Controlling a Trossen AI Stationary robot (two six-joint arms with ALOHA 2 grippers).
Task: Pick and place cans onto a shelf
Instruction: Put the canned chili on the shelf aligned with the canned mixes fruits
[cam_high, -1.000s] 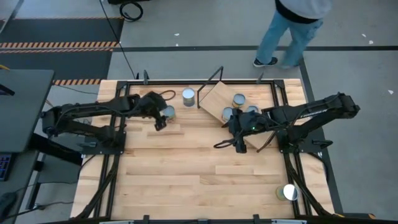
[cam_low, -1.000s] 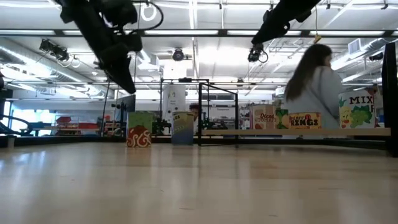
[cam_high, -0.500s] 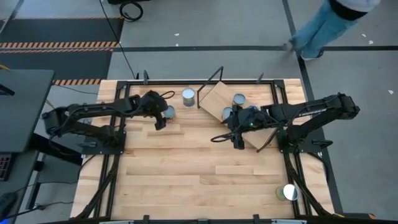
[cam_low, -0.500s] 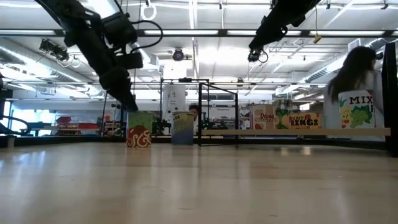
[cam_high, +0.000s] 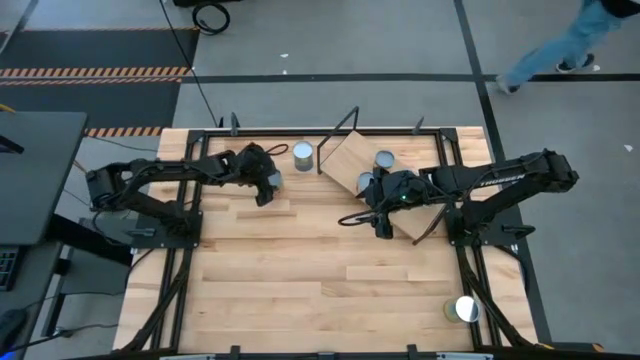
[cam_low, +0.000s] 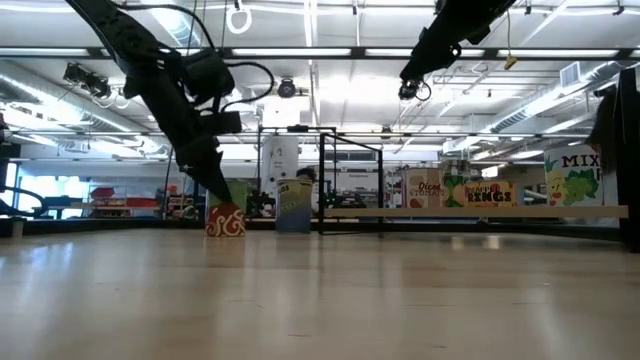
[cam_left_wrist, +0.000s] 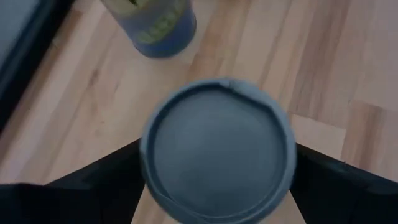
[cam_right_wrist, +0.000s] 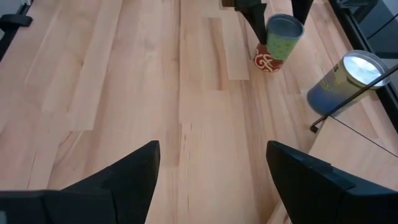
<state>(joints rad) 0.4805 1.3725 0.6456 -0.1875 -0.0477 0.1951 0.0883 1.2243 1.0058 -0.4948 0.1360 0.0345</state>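
Observation:
A can with a red and green side and a pale-blue top (cam_left_wrist: 217, 149) stands on the tabletop at the far left (cam_low: 225, 218). My left gripper (cam_high: 268, 183) is open and low over it, one finger on either side of the can (cam_right_wrist: 277, 43). A blue can (cam_high: 303, 153) stands just beyond it. The light wood shelf (cam_high: 345, 160) on its black wire frame stands at the far middle and carries a few cans (cam_high: 384, 160). My right gripper (cam_right_wrist: 211, 180) is open and empty above the table, just near of the shelf (cam_high: 383, 228). My left gripper comes from above, slanting down, with one finger (cam_left_wrist: 93, 186) at each side of the can's upper rim (cam_left_wrist: 146, 155). The can stands upright on the table. I cannot tell whether the fingers touch it.
One more can (cam_high: 465, 308) stands near the table's front right corner. A black frame rail (cam_high: 300, 130) runs along the table's far edge. Bare planks (cam_high: 300, 270) fill the middle and front. A person's legs (cam_high: 560, 50) show on the floor beyond the table.
My left gripper has come down and a little toward the table's right edge, onto the red and green can, so that its fingers now stand around the can's top. The person behind the table has walked off to the right.

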